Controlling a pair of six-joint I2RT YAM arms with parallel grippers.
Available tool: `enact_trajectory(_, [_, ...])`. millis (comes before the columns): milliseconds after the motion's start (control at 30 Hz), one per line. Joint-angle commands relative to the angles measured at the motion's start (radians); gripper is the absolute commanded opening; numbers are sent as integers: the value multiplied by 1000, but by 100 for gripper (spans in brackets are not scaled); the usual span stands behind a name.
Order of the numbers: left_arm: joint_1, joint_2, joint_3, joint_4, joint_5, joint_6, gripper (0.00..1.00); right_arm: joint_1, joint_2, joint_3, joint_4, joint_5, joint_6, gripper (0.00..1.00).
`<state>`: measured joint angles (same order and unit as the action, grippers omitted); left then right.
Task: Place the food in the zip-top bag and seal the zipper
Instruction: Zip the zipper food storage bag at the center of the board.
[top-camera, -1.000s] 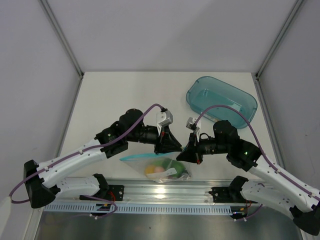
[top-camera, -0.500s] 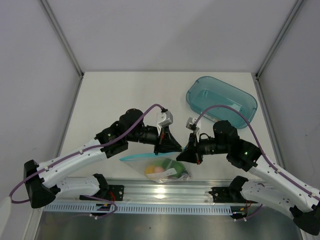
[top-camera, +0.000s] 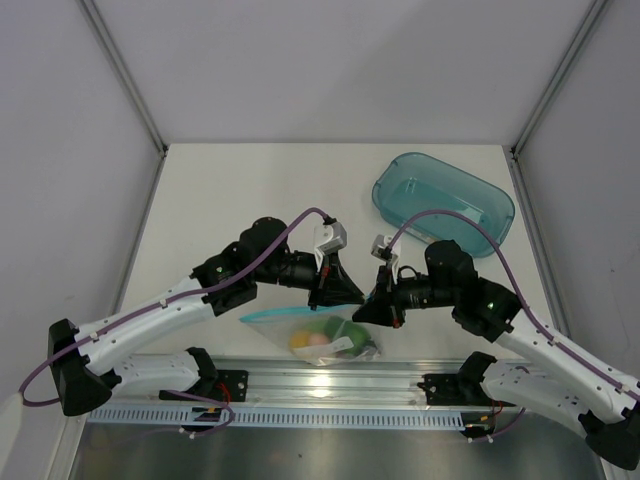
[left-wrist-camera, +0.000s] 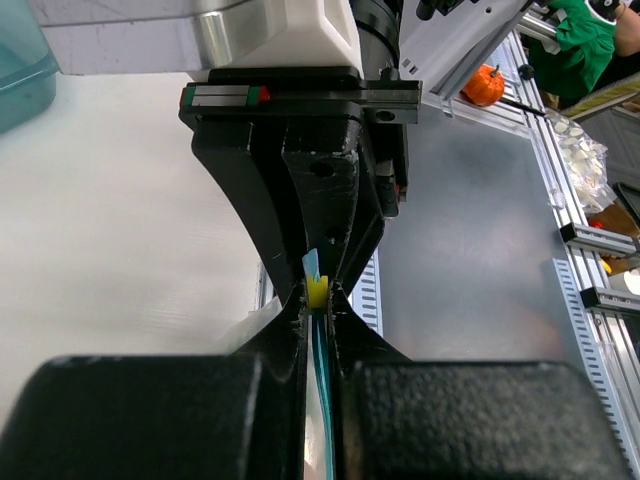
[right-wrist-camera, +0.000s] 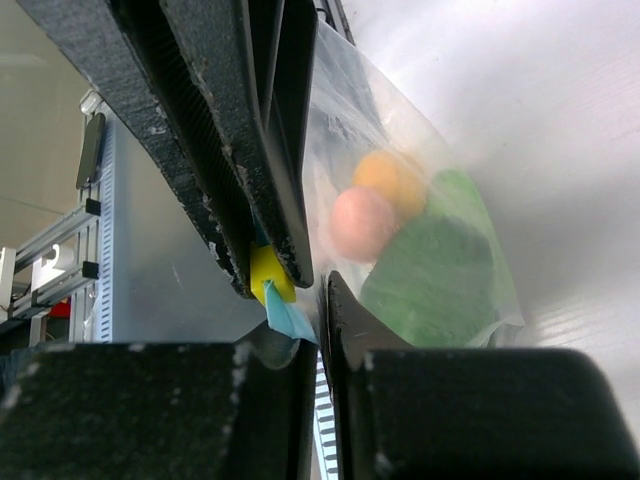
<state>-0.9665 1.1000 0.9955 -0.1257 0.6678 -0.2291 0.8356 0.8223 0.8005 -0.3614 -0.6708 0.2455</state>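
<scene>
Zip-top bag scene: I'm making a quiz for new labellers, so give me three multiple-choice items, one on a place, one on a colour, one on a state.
1. Where on the table does the teal tub stand in the top view?
A. far right
B. near left
C. near middle

2. What colour is the small slider on the zipper?
A. red
B. yellow
C. white

3. How is the left gripper?
A. wide open over the tub
B. shut on the zipper
C. shut on the tub's rim

Answers:
1 A: the tub sits by the far right corner, apart from the bag at the near edge.
2 B: both wrist views show it yellow against the light-blue zipper.
3 B: its jaws are pinched together with the zipper between them.
</scene>
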Motion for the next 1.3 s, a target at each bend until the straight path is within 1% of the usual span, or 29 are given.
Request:
enact_trajectory(0, [-6, -3, 6, 29, 7, -10, 1, -1, 9, 37, 19, -12, 3, 9])
enact_trajectory(33, [-6, -6, 5, 28, -2, -9, 1, -1, 11, 40, 16, -10, -5, 12])
enact_trajectory(67, [-6, -12, 5, 24, -7, -6, 1, -1, 11, 43, 13, -10, -6, 18])
enact_trajectory(267, [-6, -22, -6, 15, -17, -1, 1, -6, 9, 62, -16, -6, -26, 22])
enact_trajectory(400, [-6, -12, -8, 12, -13, -1, 1, -6, 0, 80, -33, -1, -35, 22])
enact_trajectory(500, [-6, -8, -6, 9, -10, 0, 0, -10, 1, 88, -43, -6, -46, 16])
enact_trajectory(533, [-6, -6, -5, 11, -8, 1, 1, -13, 5, 89, -44, -12, -49, 6])
enact_trajectory(567, [-6, -5, -5, 11, -5, 1, 1, -13, 6, 91, -44, -13, -51, 0])
enact_trajectory(733, [-6, -6, -3, -6, -13, 4, 1, -15, -2, 88, -36, 31, -42, 0])
enact_trajectory(867, [-6, -17, -20, -31, -23, 14, 1, -20, -29, 48, 24, 97, 4, 0])
enact_trajectory(967, [-6, -23, -27, -63, -50, 24, 1, -23, -46, 29, 67, 115, 46, 0])
enact_trajectory(1100, [-5, -43, -40, -95, -71, 30, 1, -24, -64, 28, 70, 174, 64, 0])
enact_trajectory(1267, [-5, -81, -54, -129, -92, 31, 0, -55, -69, 23, 68, 178, 84, 0])
